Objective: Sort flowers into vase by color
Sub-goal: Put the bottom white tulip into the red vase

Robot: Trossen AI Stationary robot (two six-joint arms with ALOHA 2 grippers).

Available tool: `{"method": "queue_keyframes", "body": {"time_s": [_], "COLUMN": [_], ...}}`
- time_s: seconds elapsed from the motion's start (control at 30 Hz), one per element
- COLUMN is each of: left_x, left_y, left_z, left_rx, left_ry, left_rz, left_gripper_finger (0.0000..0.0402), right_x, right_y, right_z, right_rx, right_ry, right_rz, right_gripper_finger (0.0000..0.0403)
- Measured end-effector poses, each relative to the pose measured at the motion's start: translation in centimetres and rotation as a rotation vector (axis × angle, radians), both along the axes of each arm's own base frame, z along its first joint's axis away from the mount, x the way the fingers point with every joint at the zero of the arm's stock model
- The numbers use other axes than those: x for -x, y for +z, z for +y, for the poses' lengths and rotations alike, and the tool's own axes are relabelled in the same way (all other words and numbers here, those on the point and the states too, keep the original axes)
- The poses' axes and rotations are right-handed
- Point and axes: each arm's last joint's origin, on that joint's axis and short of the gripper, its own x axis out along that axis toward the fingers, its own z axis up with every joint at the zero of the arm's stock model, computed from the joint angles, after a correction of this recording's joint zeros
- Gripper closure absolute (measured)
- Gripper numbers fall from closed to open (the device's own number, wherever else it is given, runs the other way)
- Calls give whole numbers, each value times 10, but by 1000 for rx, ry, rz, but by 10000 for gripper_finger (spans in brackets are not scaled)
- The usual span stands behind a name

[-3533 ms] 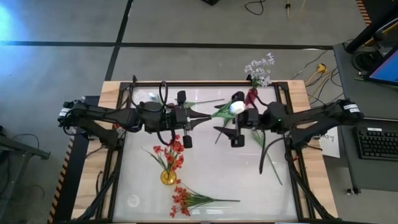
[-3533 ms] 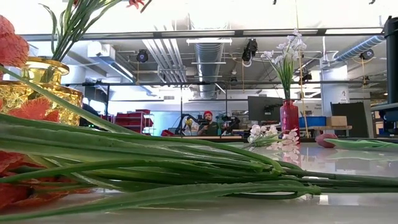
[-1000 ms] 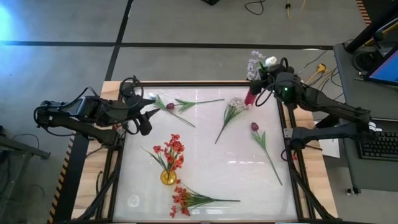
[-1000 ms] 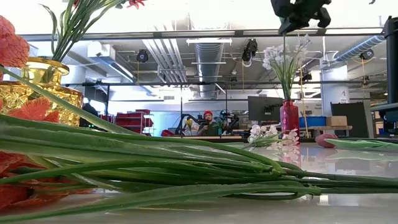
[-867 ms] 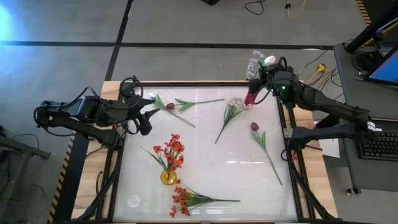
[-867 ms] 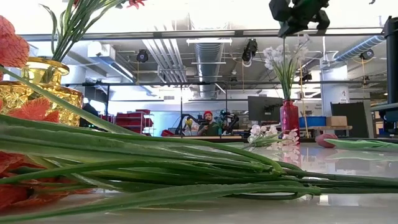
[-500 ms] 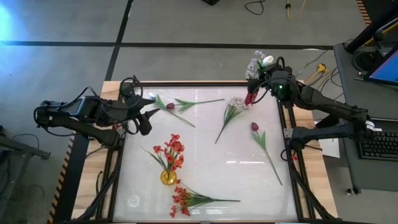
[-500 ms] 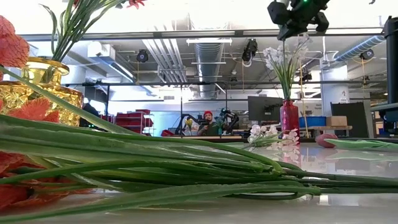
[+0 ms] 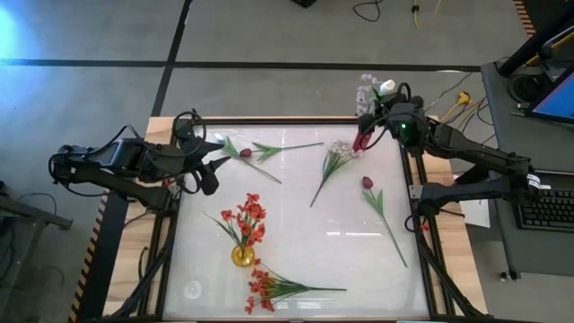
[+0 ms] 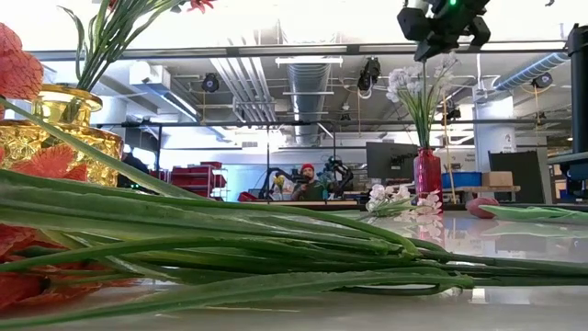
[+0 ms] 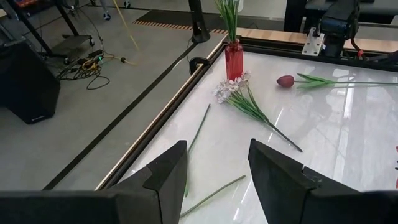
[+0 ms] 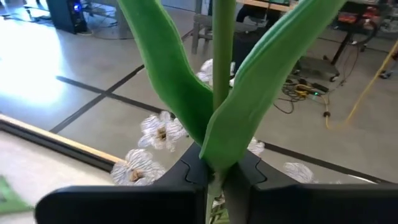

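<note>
My right gripper (image 9: 392,109) is high above the table's far right corner, over the red vase (image 9: 361,142). It is shut on the green stem (image 12: 222,56) of the white-bud flower (image 9: 387,87). Pale blossom sprays (image 10: 409,81) stand in the red vase (image 10: 427,175). My left gripper (image 9: 213,166) is open and empty at the table's left side, also seen in its wrist view (image 11: 214,180). A pale spray (image 9: 336,154) and two maroon tulips (image 9: 244,152) (image 9: 367,182) lie flat on the table. My right gripper pinches the flower's stem between its two fingers, just below where two long leaves branch off (image 12: 214,163). The flower is lifted clear. In the low view its stem (image 10: 424,110) hangs down toward the red vase. Its lower end is lost among the stems there.
A gold vase (image 9: 242,256) with red-orange blossoms stands near the table's front left. A red-orange spray (image 9: 269,289) lies beside it, filling the low view's foreground (image 10: 230,239). A raised frame (image 9: 408,179) edges the white table. A person sits far back in the room (image 10: 308,184).
</note>
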Motion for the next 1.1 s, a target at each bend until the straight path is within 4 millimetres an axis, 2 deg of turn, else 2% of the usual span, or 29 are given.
{"method": "queue_keyframes", "body": {"time_s": [0.5,1.1], "left_x": [0,1], "left_y": [-1,-2], "left_z": [0,0], "left_rx": [-2,-3], "left_ry": [1,0], "left_rz": [10,22], "left_gripper_finger": [245,245], "right_x": [4,6], "right_y": [6,-14], "right_z": [1,0], "right_rx": [7,-31], "right_ry": [-14,-20], "right_rz": [-75,49], "right_gripper_finger": [390,390]}}
